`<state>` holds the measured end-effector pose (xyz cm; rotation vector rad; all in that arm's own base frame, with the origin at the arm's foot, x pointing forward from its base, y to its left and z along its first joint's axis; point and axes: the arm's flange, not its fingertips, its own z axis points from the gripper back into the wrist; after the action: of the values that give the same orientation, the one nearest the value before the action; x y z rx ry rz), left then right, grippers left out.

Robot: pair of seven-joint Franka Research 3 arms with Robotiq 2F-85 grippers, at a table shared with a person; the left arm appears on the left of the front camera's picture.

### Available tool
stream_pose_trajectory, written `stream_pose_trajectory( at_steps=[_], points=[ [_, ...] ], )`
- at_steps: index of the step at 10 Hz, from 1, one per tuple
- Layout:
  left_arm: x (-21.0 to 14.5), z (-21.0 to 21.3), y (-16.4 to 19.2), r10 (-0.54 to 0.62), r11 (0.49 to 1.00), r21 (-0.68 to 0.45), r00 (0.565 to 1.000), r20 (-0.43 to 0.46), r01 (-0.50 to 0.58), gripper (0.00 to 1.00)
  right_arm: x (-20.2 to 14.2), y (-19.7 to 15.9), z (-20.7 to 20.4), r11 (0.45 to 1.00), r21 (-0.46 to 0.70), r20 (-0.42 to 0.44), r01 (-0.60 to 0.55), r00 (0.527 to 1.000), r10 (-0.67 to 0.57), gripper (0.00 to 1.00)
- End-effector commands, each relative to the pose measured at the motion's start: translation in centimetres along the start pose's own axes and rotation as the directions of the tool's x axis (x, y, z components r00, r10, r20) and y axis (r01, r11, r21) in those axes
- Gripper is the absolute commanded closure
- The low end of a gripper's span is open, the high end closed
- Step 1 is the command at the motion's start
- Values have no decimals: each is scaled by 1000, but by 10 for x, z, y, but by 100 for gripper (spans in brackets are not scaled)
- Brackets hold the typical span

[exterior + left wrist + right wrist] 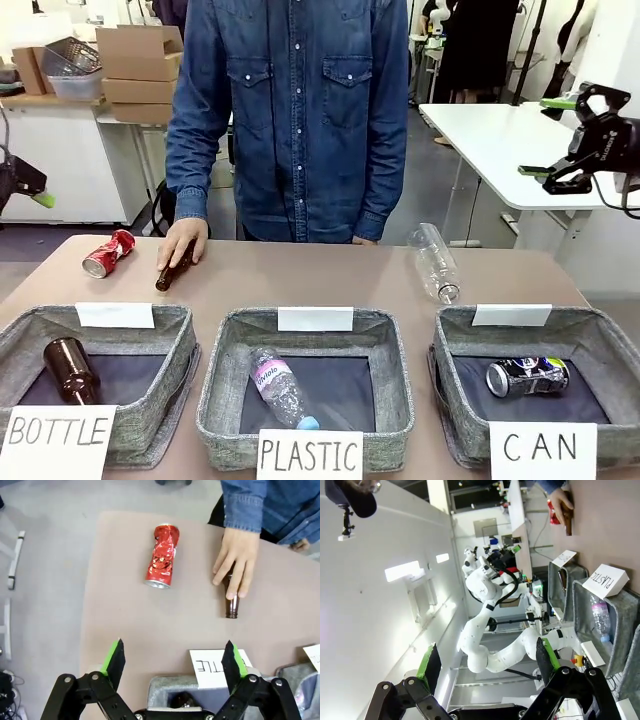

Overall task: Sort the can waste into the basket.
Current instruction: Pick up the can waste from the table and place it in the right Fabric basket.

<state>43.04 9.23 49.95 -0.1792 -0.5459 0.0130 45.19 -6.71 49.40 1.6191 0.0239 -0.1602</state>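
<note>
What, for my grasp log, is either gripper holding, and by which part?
Nothing: left gripper and right gripper show open, empty jaws; red can lies free.

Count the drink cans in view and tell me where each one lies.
2. The red can lies on the table, at its far left. The dark can lies inside the CAN basket. Basket walls may hide more.

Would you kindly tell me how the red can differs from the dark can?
The red can is crushed; the dark can looks intact. The red can lies on the table; the dark can lies inside the CAN basket. Both lie on their sides.
</note>
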Motion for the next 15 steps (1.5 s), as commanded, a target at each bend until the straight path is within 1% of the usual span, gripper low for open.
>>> stream_pose_trajectory(
  at_steps=[1,2,3,4,5,6,7,8,9,11,13,15],
  points=[
    [-2,-11,-13,-150,989,-18,978,-144,148,0,0,2,2,1000,-4,-8,-6,1000,6,0],
    [9,8,11,-192,966,-205,966,-171,156,0,0,2,2,1000,-4,-8,-6,1000,6,0],
    [6,41,44,-224,910,-385,965,-137,156,0,0,2,2,1000,-4,-8,-6,1000,6,0],
    [-5,70,77,-260,820,-548,961,-97,166,0,0,2,2,1000,-4,-8,-6,1000,6,0],
    [-24,92,104,-231,774,-613,972,-37,160,0,0,2,2,1000,-4,-8,-6,1000,6,0],
    [-52,110,125,-221,728,-662,975,24,181,0,0,2,2,1000,-4,-8,-6,1000,6,0],
    [-76,120,139,-189,701,-687,979,79,191,0,0,2,2,1000,-4,-8,-6,1000,6,0],
    [-98,126,148,-153,686,-700,980,130,200,0,0,2,2,1000,-4,-8,-6,1000,6,0],
    [-107,126,150,-125,695,-695,983,137,185,0,0,2,2,1000,-4,-8,-6,1000,6,0],
    [-101,119,142,-124,725,-672,988,91,153,0,0,2,2,1000,-4,-8,-6,1000,6,0],
    [-92,115,140,-143,720,-677,987,77,157,0,0,2,2,1000,-4,-8,-6,1000,6,0],
    [-87,113,138,-143,725,-671,987,70,153,0,0,2,2,1000,-4,-8,-6,1000,6,0]
  ],
)
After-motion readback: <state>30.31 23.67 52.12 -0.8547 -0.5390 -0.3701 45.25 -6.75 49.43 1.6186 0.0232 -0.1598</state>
